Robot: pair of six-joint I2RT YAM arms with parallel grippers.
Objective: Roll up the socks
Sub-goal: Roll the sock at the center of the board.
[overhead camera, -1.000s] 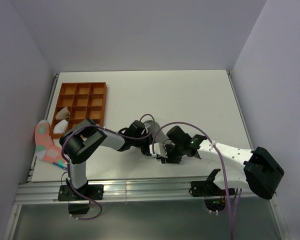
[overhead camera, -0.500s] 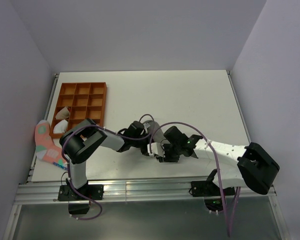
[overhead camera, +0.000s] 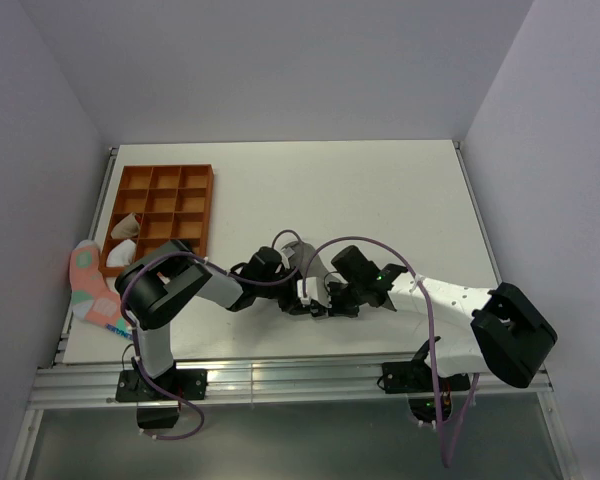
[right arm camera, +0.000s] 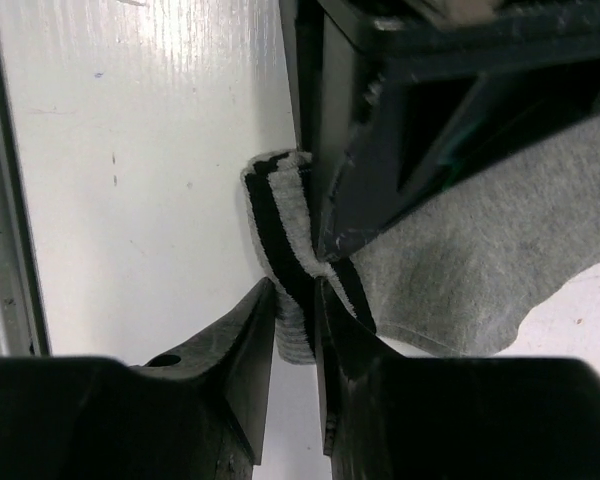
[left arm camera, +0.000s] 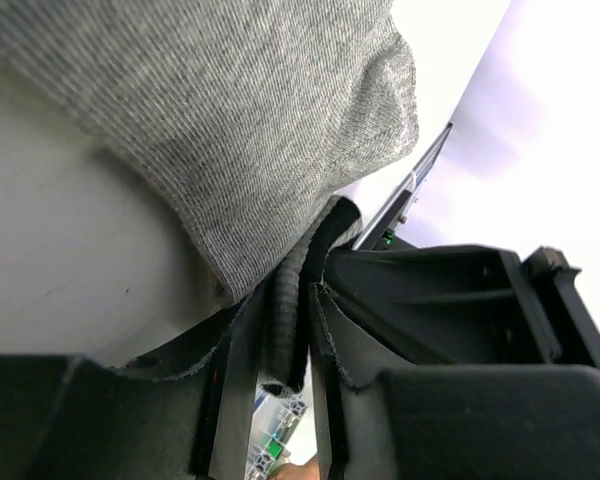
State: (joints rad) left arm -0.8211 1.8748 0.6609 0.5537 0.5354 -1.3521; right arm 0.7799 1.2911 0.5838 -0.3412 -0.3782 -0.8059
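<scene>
I'm seeing the right gripper (right arm camera: 293, 335) pinching the striped cuff (right arm camera: 280, 225) of the grey sock (right arm camera: 460, 270), which is lying mid-table (overhead camera: 400, 190) near the front. The left gripper (left arm camera: 275, 400) is straddling that cuff; can't tell if it's gripping.

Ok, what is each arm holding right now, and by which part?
The right gripper pinches the grey sock by its dark-striped cuff. The cuff also sits between the left gripper's jaws, but whether they grip it cannot be told.

I read the divided tray (overhead camera: 165, 168) far left on the table (overhead camera: 380, 200), rolled bundles (overhead camera: 126, 226) in its near-left compartments. Loose sock (overhead camera: 88, 285) near-left of it, over the table's left edge. Centre-near lies the sock (overhead camera: 305, 262), left gripper (left arm camera: 280, 350) at its left, right gripper (right arm camera: 295, 310) at its right.
</scene>
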